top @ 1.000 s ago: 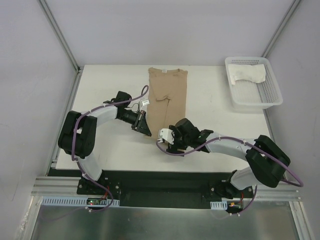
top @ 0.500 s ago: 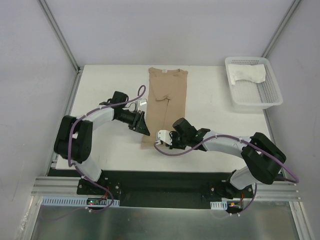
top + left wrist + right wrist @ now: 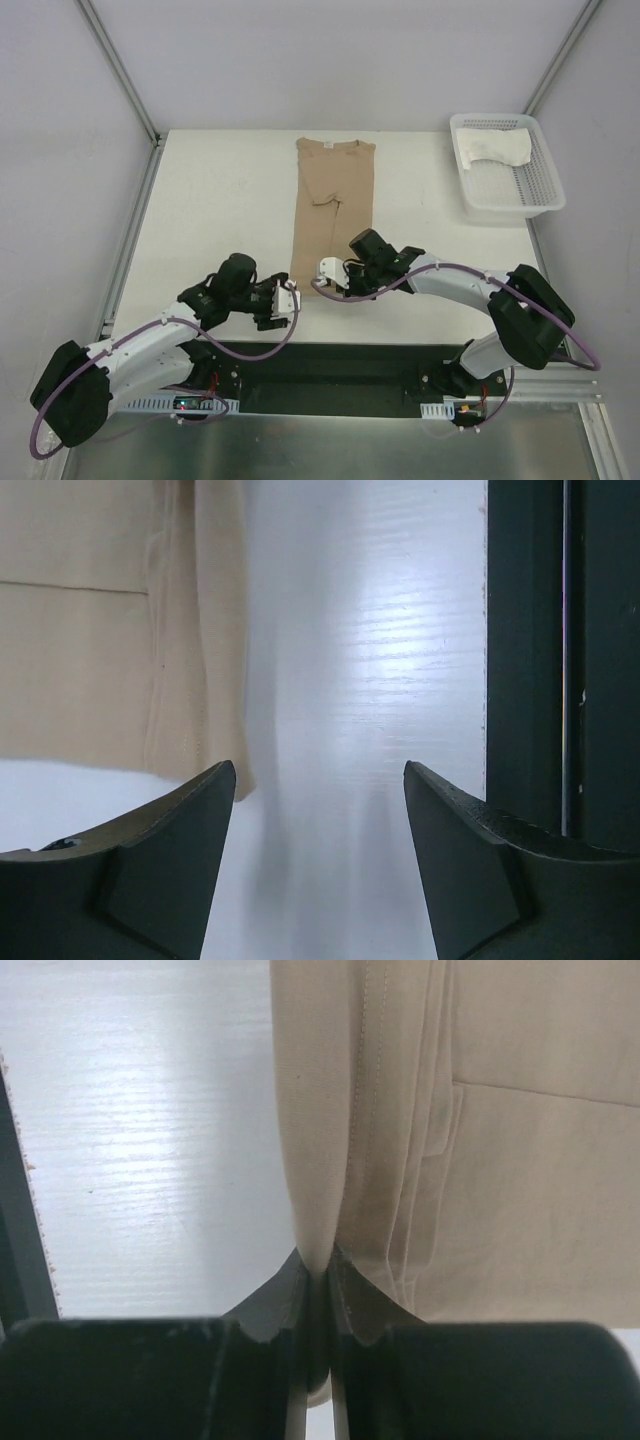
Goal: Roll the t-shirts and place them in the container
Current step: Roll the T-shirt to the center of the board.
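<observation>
Overhead view: my left arm has swung off the tan t-shirt's left edge and is now reaching in low along the white table, bringing my left gripper just beside the shirt's near left corner. My right gripper is still sitting at the near hem, right of that corner. The shirt is lying as a long, narrow folded strip, not yet rolled. Far to its right, the white t-shirt is waiting in the mesh basket.

Left wrist view: my left gripper is hovering wide open, holding nothing. The tan t-shirt's hem corner is lying beside one fingertip, apart from it.

Right wrist view: my right gripper is clamping shut on the tan t-shirt's hem, the cloth rising in a pinched ridge between the fingers.

I judge both grippers are now lining up on the near hem, so the rolling is about to start once the left one takes its corner.
</observation>
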You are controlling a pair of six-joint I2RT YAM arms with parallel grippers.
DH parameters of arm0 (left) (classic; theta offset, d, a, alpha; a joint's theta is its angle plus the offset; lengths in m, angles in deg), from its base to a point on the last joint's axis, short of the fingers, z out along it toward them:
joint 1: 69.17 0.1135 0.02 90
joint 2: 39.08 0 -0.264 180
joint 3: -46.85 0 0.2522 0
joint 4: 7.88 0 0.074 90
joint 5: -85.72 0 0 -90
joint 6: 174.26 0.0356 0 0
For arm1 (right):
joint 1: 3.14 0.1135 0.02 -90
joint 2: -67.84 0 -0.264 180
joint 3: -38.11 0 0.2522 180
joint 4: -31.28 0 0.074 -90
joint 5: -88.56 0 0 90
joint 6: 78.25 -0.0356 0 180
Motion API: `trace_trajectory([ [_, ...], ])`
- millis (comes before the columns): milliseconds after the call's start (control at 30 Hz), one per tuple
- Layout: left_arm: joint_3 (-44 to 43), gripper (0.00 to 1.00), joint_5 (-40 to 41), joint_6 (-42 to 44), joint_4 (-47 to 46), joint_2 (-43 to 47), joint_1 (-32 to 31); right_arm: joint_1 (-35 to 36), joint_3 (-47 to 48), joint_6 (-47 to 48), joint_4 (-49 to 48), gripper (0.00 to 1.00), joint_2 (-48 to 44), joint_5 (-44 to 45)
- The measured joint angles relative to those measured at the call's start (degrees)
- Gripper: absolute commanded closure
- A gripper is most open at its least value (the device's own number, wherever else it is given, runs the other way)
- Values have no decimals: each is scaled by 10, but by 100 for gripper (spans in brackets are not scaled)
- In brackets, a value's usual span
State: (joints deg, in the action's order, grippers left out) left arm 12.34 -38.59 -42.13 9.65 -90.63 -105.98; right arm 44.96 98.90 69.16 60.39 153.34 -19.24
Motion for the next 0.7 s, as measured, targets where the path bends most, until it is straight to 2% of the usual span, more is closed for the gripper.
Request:
trace_trajectory([
  [200,23,32,79,56,-80,-30,-71,0,0,-2,23,89,0,-12],
  [367,33,37,110,74,-126,-40,-86,-2,0,-2,31,89,0,-15],
  [467,33,45,119,83,-144,-65,-91,-2,0,-2,34,89,0,-17],
  [500,33,51,124,85,-151,-80,-95,-2,0,-2,34,90,0,-18],
  [567,32,58,130,92,-156,-109,-101,-2,0,-2,35,90,-1,-20],
  [600,31,67,134,98,-157,-125,-101,-2,0,-2,36,90,-2,-20],
  [700,18,86,138,116,-169,-156,-105,-3,0,-4,39,90,-7,-21],
])
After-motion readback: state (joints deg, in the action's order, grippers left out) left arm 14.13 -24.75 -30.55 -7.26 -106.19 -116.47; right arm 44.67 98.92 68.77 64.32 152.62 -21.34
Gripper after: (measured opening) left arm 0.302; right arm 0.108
